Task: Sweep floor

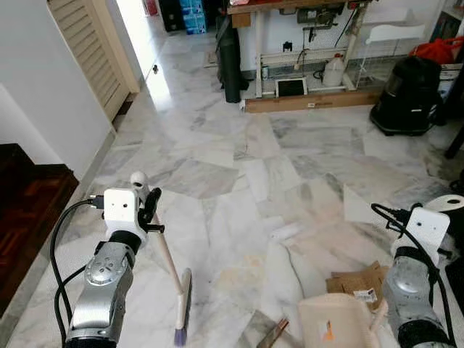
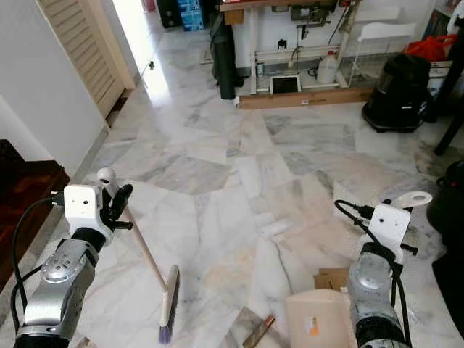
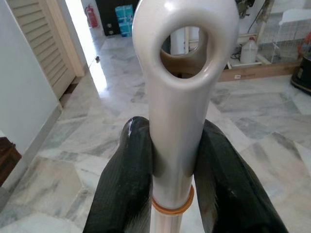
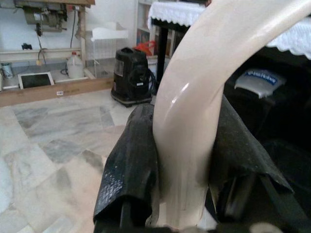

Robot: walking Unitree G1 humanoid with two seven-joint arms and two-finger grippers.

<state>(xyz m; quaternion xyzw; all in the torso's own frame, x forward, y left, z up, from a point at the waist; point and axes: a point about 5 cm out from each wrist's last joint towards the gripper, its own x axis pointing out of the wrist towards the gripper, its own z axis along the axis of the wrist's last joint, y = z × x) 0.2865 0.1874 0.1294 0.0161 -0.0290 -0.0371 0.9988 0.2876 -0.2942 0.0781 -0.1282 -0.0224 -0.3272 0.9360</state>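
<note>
Left wrist view shows the left gripper (image 3: 175, 165) with its black fingers (image 3: 124, 184) closed on the top of the broom (image 1: 170, 264), just under the hanging loop at the handle's end. The handle is smooth, glossy plastic, so it will likely be stiff and light but slippery; held this high it may twist or swing under sideways load, and a hold lower on the shaft would give firmer control. In the left eye view the handle slopes down from the gripper to the brush head (image 1: 183, 308), which rests on the marble floor (image 1: 239, 167) close in front of the robot.

The right gripper (image 4: 182, 160) has its fingers clamped on the curved cream handle of the dustpan (image 1: 341, 322), whose pan sits low by the robot's right side; it looks rigid and light too. Pieces of cardboard (image 1: 359, 279) and a small brown scrap (image 1: 274, 332) lie on the floor just beside the pan.

Open floor stretches ahead, leaving plenty of room for strokes. The limits are the white wall (image 1: 43, 94) and dark wooden step (image 1: 29, 210) on the left, the black vacuum cleaner (image 1: 406, 94) far right, and the bench (image 1: 304, 51) with its low shelf at the far end.
</note>
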